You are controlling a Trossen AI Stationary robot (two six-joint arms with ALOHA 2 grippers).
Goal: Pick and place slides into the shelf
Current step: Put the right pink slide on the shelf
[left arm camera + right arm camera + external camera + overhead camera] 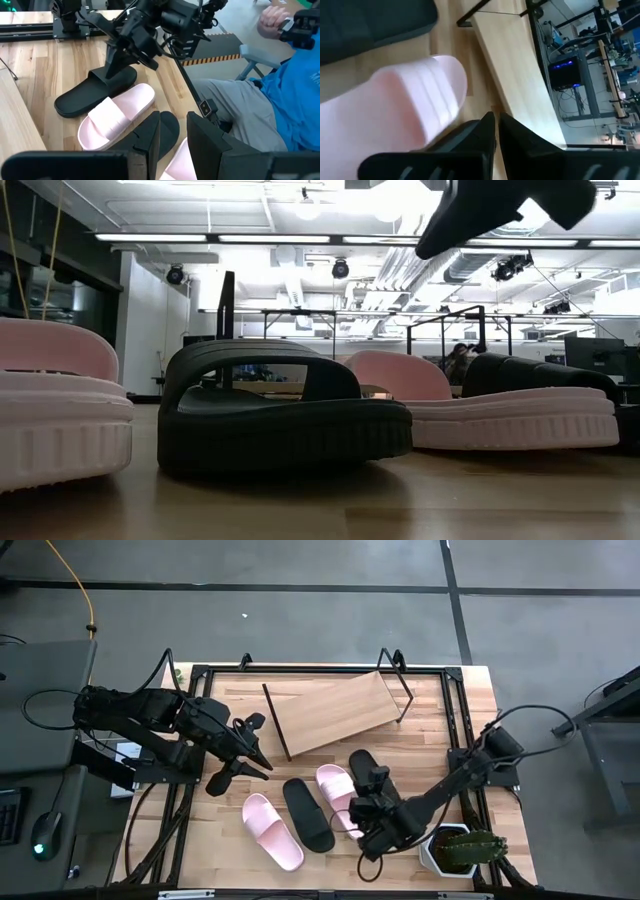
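Note:
Four slides lie side by side on their soles on the near half of the table: pink (272, 830), black (307, 814), pink (338, 798) and black (362, 765). The shelf (335, 712), a tilted wooden board on a black wire frame, stands behind them. My right gripper (495, 131) is shut and hovers slanting down just over the second pink slide's strap (405, 100), beside the far black slide (95, 92); the low view shows it (440, 240) clear above the slides. My left gripper (248, 752) waits open, raised, left of the shelf.
A white pot with a green plant (455, 850) stands at the near right corner, close in front of my right arm. A person in a blue top (300, 85) sits beside the table. Bare tabletop (430, 710) lies right of the shelf.

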